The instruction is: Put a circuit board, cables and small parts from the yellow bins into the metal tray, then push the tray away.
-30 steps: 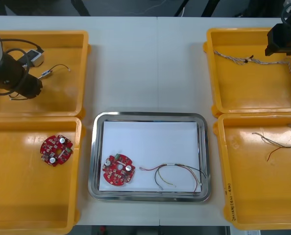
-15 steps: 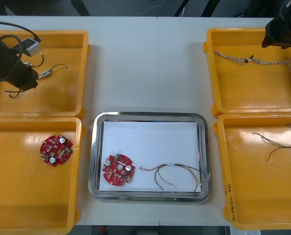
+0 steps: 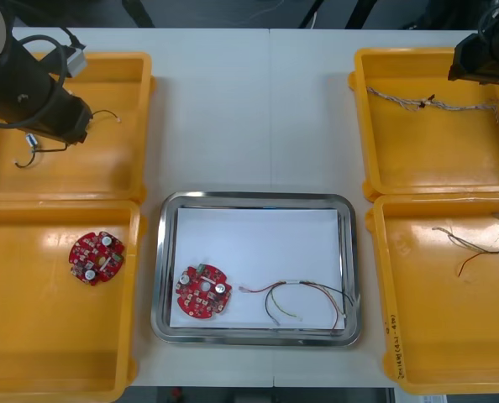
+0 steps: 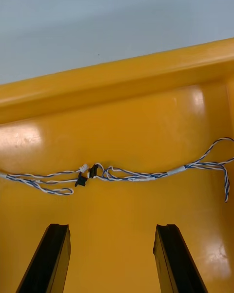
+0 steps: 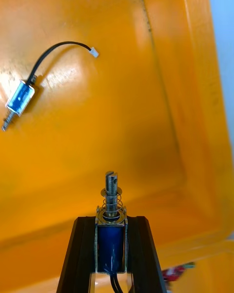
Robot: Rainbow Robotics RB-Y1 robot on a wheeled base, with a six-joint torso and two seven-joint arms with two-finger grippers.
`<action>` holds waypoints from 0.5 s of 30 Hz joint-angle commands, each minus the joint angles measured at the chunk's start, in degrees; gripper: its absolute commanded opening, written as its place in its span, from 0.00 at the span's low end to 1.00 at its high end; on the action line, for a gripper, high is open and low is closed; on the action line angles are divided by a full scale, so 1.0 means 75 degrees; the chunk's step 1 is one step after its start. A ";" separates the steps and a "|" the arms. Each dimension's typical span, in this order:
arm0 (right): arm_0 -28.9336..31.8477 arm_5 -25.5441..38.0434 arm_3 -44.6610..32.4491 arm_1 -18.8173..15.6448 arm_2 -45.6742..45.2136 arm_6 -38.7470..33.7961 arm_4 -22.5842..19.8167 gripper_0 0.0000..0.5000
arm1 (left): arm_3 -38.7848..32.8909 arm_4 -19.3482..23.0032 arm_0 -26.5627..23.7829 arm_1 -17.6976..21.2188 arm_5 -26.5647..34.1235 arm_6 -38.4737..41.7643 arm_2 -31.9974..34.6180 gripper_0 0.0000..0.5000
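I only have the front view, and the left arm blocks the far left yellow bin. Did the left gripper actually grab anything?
Observer: Yes. In the left wrist view, the left gripper is shut on a small metal part with a blue body and a spring, above the far left yellow bin.
Operator: Anything else in that bin?
Observer: A second small metal part with a black lead lies on the bin floor, clear of the gripper.
Operator: And the other arm?
Observer: The right gripper is open, just short of the twisted blue and white cable in the far right yellow bin.
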 commanded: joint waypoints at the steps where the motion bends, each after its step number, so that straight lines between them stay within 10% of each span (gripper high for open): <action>1: -0.0598 -0.0488 0.0367 0.0048 -0.0168 -0.0299 0.0045 1.00 | -0.0923 -0.0253 -0.0258 -0.0443 0.0604 0.0641 0.0225 0.00; 15: -0.0598 -0.1813 0.1140 0.0294 0.0254 -0.0405 0.0104 1.00 | -0.3009 -0.0511 -0.0258 -0.1450 0.1384 0.2563 -0.0279 0.00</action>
